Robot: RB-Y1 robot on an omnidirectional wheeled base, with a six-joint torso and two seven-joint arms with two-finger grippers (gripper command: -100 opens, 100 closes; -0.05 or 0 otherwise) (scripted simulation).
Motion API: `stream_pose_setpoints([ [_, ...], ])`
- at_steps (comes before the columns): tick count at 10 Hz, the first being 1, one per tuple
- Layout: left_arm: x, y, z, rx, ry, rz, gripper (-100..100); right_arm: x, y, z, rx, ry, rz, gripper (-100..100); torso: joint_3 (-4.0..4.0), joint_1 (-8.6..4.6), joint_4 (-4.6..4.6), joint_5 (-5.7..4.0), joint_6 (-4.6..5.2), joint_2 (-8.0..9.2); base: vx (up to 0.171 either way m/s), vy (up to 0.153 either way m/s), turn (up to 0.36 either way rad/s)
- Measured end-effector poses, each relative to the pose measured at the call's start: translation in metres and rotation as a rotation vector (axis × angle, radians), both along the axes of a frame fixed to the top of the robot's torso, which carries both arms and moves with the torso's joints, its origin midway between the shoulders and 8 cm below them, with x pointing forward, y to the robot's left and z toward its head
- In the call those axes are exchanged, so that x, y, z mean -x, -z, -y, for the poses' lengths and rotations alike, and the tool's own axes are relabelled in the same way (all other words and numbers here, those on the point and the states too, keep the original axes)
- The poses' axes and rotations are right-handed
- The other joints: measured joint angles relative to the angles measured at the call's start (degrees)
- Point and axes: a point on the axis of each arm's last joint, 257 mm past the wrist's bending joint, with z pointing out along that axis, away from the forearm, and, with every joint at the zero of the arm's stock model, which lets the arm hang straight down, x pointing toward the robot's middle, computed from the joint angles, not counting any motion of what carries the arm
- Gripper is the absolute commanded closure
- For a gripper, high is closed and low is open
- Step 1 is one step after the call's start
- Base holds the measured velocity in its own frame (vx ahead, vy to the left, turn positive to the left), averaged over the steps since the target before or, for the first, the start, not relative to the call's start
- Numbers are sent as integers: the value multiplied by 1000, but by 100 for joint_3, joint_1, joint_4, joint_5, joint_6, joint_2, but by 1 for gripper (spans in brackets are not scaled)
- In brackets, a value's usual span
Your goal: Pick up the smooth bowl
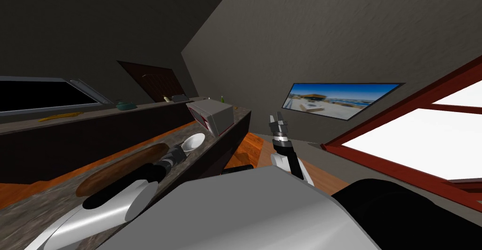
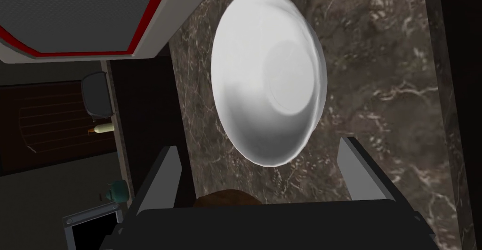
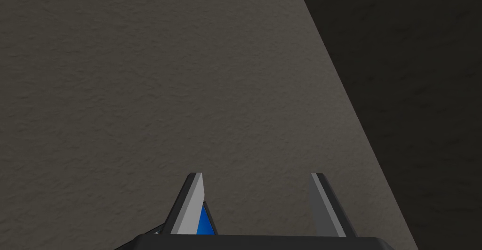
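- Left gripper [image 2: 258,144]: jaws wide open, empty; fingers [image 2: 159,181] either side of the bowl's near rim, not touching it.
- Bowl [image 2: 268,73]: white, smooth, upright on the dark marbled counter [image 2: 390,96]; left of centre in the head view.
- Microwave [image 1: 212,115]: grey with red trim, just beyond the bowl.
- Right gripper [image 1: 277,120]: mid-frame in the head view, raised, jaws open, empty.

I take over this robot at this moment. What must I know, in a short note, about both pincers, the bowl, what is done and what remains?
Left pincer: open, holding nothing, just over the dark stone counter. The near edge of the bowl lies between its fingers, not touched.
Right pincer: open, holding nothing, raised on the robot's right side.
Bowl: white, upright on the counter, beside a grey box with red trim.
Done: the reach to the bowl.
Left: probably move in a little, close on the rim, lift.
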Motion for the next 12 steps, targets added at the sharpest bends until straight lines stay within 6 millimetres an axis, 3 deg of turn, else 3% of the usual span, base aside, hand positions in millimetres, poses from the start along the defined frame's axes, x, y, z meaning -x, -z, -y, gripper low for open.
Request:
stream_pose_setpoints([
  [6,22,27,-14,37,-35,-152,-100,0,0,0,0,0,0,0,-4,1,-2,0,0,-7,85,-32,-30],
  [12,56,59,-29,80,-87,-325,-100,0,0,0,0,0,0,0,-1,13,-1,3,-1,-1,71,-9,-19],
])
